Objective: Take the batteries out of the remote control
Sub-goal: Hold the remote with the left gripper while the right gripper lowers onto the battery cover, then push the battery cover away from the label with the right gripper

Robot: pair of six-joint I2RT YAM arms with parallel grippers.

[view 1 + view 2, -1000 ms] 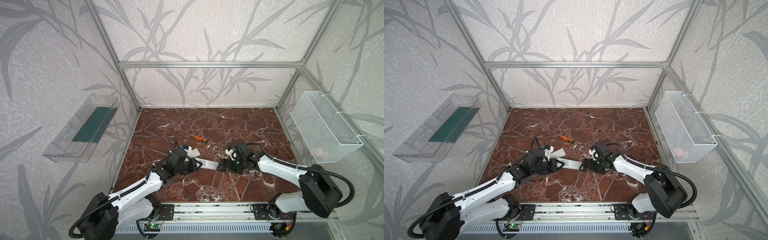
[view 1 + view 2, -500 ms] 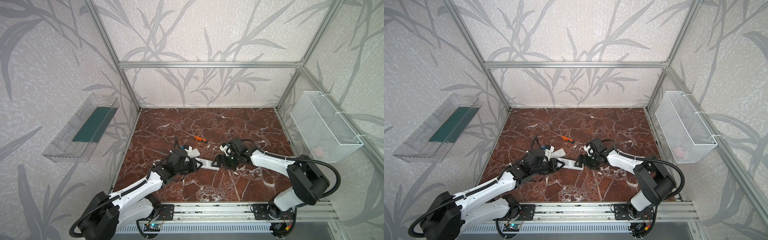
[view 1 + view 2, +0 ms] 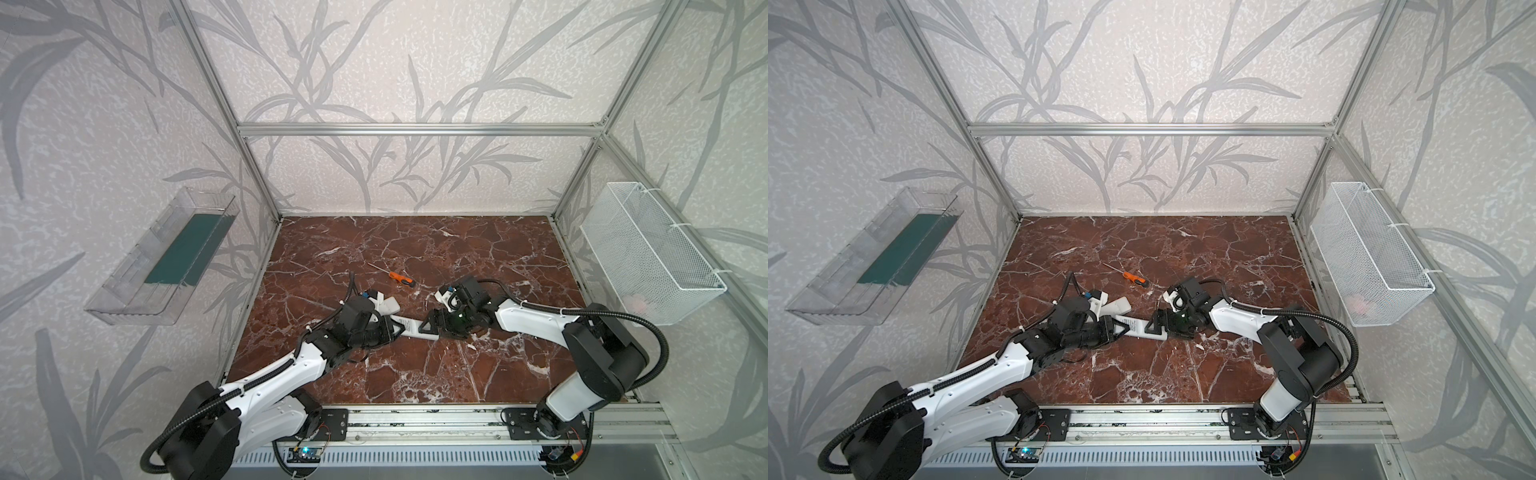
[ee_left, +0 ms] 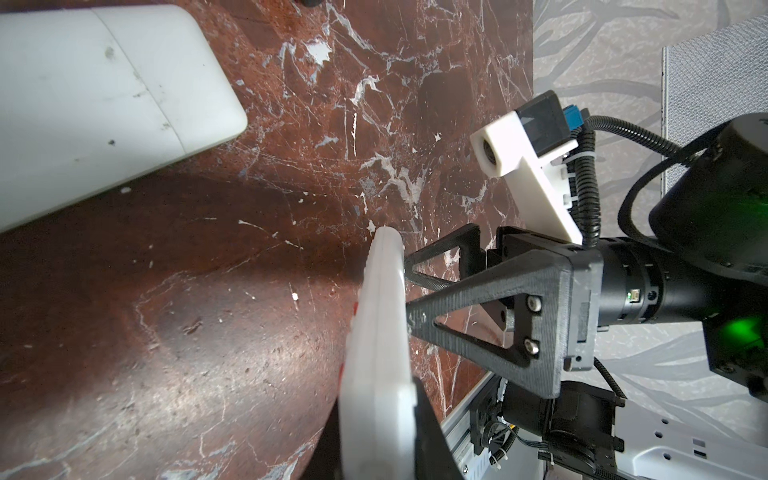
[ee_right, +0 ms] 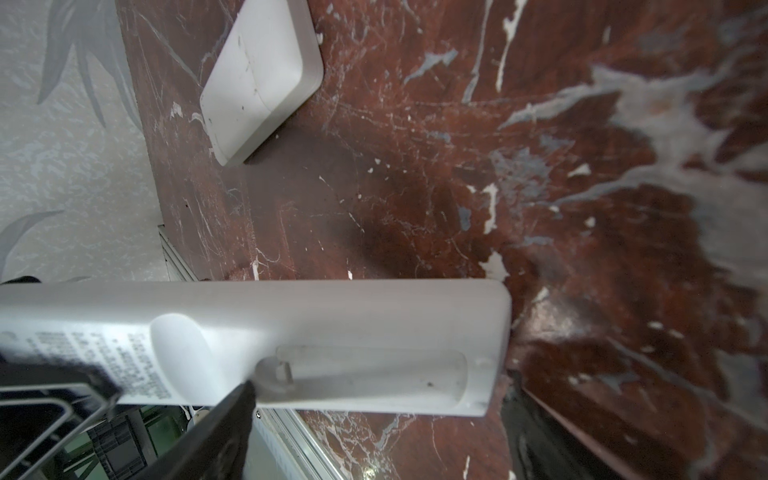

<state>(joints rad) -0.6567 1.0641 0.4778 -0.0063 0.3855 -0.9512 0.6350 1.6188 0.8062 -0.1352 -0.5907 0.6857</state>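
On the red marble desk (image 3: 415, 249), toward the front middle, a white remote control (image 3: 412, 328), gripped at one end by the left gripper (image 3: 398, 326). At the other end the right gripper (image 3: 428, 328), jaws apart around it. Just behind, a second white remote (image 3: 390, 306). Farther back, an orange-handled screwdriver (image 3: 402, 279), lying apart. On the side walls, a clear tray (image 3: 124, 299) and a wire basket (image 3: 648, 249).

Left arm (image 3: 282, 374) and right arm (image 3: 536, 322), both low and stretched inward, meet tip to tip: left gripper (image 3: 395, 329) pinched tight on one end of the remote (image 3: 412, 328), right gripper (image 3: 430, 328) spread wide at the other.
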